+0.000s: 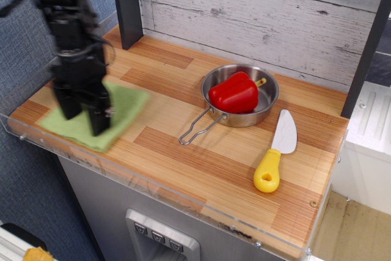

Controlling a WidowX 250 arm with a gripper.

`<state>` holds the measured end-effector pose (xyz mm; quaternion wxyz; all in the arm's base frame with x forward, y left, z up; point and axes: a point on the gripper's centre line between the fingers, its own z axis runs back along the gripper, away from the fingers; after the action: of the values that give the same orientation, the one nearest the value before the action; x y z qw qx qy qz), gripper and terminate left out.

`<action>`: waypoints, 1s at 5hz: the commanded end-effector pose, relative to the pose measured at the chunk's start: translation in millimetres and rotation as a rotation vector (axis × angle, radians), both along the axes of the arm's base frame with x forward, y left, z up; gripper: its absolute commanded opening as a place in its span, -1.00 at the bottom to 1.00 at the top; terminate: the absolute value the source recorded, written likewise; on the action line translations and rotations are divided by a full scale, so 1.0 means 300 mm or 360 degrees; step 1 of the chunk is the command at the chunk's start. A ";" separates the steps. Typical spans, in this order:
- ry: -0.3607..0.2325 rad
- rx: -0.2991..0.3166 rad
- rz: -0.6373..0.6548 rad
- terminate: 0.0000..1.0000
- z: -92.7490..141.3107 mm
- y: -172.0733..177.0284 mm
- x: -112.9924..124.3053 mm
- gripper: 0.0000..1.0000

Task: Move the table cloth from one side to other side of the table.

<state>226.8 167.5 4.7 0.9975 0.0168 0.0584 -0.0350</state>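
Note:
The light green table cloth [125,101] lies flat at the front left corner of the striped wood table [201,157], close to the clear acrylic edge. My black gripper [84,114] stands upright on the cloth, blurred by motion. Its two fingers are spread apart and their tips press down on the cloth, one near the cloth's left side and one near its front edge. Nothing is pinched between the fingers. The arm hides the cloth's middle.
A steel pan [269,99] holding a red bell pepper [234,93] sits at the centre back, with its wire handle [197,130] pointing front-left. A yellow-handled knife [273,158] lies to the right. A dark post [126,5] stands at the back left against the plank wall.

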 end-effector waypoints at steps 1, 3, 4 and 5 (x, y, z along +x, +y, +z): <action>0.0003 -0.0081 0.0075 -1.00 0.003 0.052 -0.022 1.00; -0.0190 -0.0107 0.0000 -1.00 0.173 -0.059 0.019 1.00; -0.0309 -0.0071 -0.0005 -1.00 0.288 -0.083 0.031 1.00; -0.0379 -0.0022 -0.0008 -1.00 0.364 -0.097 0.042 1.00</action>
<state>238.4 135.8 100.5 0.9988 -0.0018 -0.0371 -0.0328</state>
